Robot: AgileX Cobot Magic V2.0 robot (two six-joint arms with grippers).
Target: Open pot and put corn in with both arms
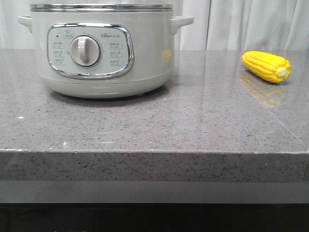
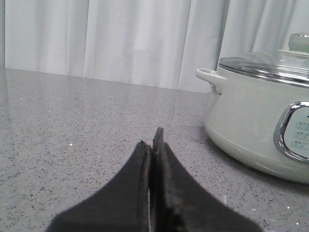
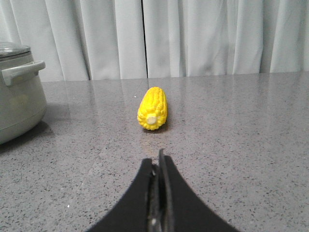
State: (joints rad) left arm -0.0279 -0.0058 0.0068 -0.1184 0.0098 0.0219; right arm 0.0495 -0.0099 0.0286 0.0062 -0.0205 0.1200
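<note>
I hold 2 grippers, left [image 2: 153, 145] and right [image 3: 159, 164], pinched empty, low on the counter [image 1: 154, 125], facing lidded pot [image 1: 101, 48] and corn [image 1: 267, 66], ready to split the work.

A grey speckled stone counter [image 1: 145, 125] carries the pot [image 1: 104, 48] and the corn [image 1: 266, 66], well apart.
</note>
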